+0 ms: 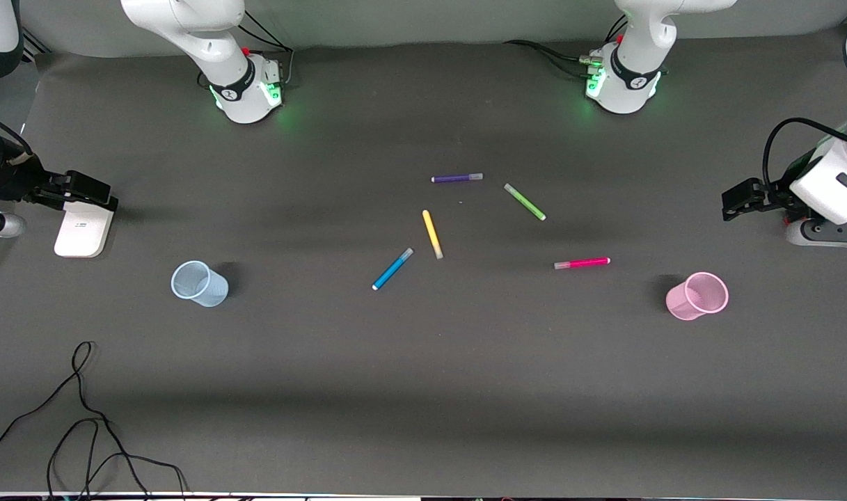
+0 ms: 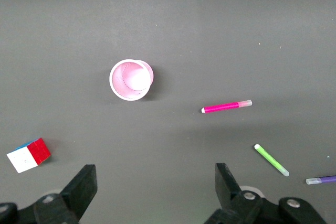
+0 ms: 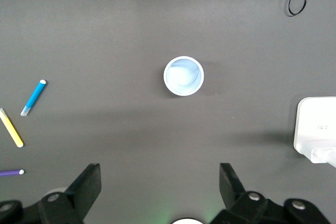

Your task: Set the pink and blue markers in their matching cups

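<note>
The pink marker (image 1: pixel 582 263) lies flat near the middle of the table, toward the left arm's end. The light pink cup (image 1: pixel 697 296) stands upright beside it, closer to that end. The blue marker (image 1: pixel 392 268) lies near the centre, and the pale blue cup (image 1: pixel 200 283) stands toward the right arm's end. Both grippers are at the edges of the front view. My left gripper (image 2: pixel 155 174) is open and empty, high over bare table, with the pink cup (image 2: pixel 131 80) and pink marker (image 2: pixel 227 106) below. My right gripper (image 3: pixel 159 174) is open and empty, high above the blue cup (image 3: pixel 183 75) and blue marker (image 3: pixel 33 97).
Purple (image 1: pixel 456 178), green (image 1: pixel 525 202) and yellow (image 1: pixel 432 234) pens lie near the centre, farther from the camera than the task markers. A colour cube (image 2: pixel 29 155) lies near the pink cup. A white box (image 1: pixel 83 232) sits at the right arm's end. Loose black cable (image 1: pixel 82 417) lies near the front edge.
</note>
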Controlling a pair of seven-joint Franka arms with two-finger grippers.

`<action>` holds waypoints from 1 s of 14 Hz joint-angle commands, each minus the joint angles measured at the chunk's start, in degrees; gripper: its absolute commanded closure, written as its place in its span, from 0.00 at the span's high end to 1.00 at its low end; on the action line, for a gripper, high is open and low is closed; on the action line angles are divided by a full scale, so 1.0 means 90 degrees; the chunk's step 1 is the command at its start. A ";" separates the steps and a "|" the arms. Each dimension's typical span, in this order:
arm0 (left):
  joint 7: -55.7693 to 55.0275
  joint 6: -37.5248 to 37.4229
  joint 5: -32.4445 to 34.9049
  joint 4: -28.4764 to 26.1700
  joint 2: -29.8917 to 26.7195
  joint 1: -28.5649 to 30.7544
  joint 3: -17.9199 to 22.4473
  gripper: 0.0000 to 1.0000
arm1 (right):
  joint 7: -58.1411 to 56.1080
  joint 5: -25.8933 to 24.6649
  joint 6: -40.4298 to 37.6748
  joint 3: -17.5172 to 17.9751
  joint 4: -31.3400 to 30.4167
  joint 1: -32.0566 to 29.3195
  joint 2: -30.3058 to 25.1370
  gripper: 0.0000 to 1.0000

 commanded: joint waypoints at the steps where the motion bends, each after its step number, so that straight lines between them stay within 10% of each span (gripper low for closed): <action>1: -0.0026 -0.0048 -0.0039 -0.0021 -0.0070 0.0067 -0.0070 1.00 | 0.0149 -0.0081 -0.0081 -0.0032 0.0143 0.0047 0.0023 1.00; 8: -0.0249 -0.0087 -0.0039 -0.0021 -0.0060 0.0067 -0.0070 1.00 | 0.0139 -0.0081 -0.0120 -0.0033 0.0162 0.0037 0.0033 1.00; 14: -0.3281 -0.0390 -0.0341 -0.0059 -0.0128 -0.0148 -0.0576 1.00 | 0.1231 -0.0071 -0.0316 0.0036 0.0172 0.0445 0.0345 1.00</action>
